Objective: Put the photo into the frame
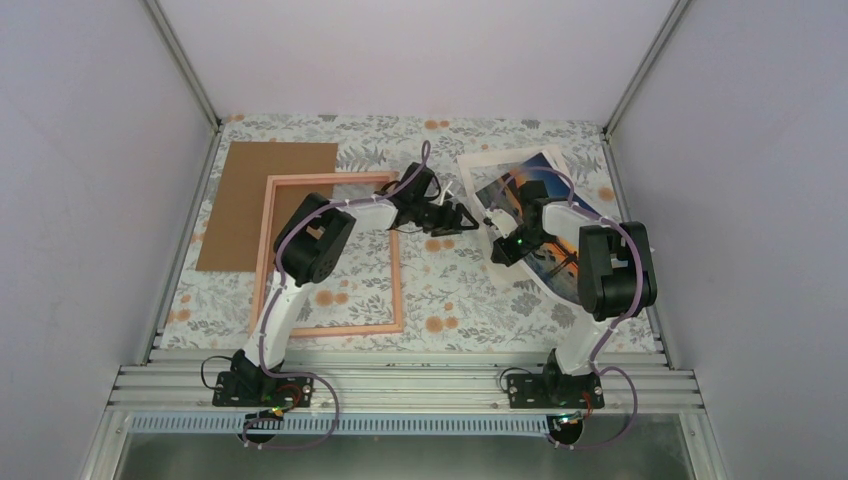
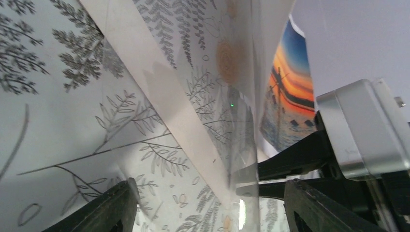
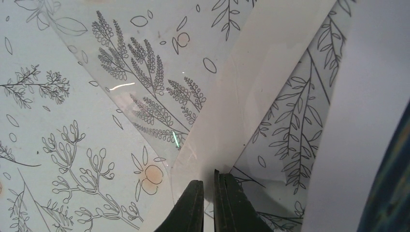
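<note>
1. Right of the frame (image 1: 330,330), the photo (image 1: 507,194) lay partly hidden under the right arm (image 1: 605,262).
2. Its long axis ran askew to the frame.
3. The left end effector (image 2: 208,203) gaped wide; the right end effector (image 3: 209,186) pinched the white mat.

Overhead you get soft, even light from above, with faint shadows under the arms left of the photo (image 1: 520,190). In the left wrist view the photo glows saturated, a green glint sits just left of it on the clear sheet (image 2: 232,104), and the left gripper's fingers (image 2: 106,208) below it blur dark. In the right wrist view white glare streaks that sheet and the mat board (image 3: 251,96) washes pale.
</note>
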Robot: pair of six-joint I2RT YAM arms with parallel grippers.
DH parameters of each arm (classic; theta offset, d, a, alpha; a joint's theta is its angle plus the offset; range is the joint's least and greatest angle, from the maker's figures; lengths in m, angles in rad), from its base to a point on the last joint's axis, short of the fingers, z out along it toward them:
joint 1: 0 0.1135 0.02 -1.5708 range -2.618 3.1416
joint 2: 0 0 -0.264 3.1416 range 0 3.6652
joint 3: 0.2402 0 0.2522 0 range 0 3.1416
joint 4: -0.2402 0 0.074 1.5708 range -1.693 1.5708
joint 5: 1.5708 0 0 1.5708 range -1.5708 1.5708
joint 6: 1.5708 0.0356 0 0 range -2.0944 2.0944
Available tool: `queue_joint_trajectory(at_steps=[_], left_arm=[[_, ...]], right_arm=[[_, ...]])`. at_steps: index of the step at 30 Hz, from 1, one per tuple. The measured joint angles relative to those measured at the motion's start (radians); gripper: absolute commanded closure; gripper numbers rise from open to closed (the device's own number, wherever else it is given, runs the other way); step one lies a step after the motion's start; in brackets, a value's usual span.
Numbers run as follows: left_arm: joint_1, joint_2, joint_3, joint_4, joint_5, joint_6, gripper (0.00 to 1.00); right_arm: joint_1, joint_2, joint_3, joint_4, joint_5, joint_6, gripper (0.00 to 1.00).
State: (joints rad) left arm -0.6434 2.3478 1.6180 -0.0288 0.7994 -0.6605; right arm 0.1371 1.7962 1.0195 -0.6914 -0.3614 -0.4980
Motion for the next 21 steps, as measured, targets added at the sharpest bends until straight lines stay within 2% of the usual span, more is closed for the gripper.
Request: queue_joint_trajectory(at_steps=[3,10,21], left_arm=[[0.0,0.0,-0.036,0.086,0.033,-0.067,0.17],[0.01,0.0,-0.125,0.287,0.09,-0.219,0.18],[0.014,0.0,-0.184,0.364,0.07,-0.331,0.52]], right_arm=[[0.0,0.0,0.0,0.0,0.0,0.0,0.91],[0.0,-0.002,-0.003,0.003,0.0,0.0,0.91],[0.0,-0.006,-0.009,0.011,0.0,-0.003,0.9]])
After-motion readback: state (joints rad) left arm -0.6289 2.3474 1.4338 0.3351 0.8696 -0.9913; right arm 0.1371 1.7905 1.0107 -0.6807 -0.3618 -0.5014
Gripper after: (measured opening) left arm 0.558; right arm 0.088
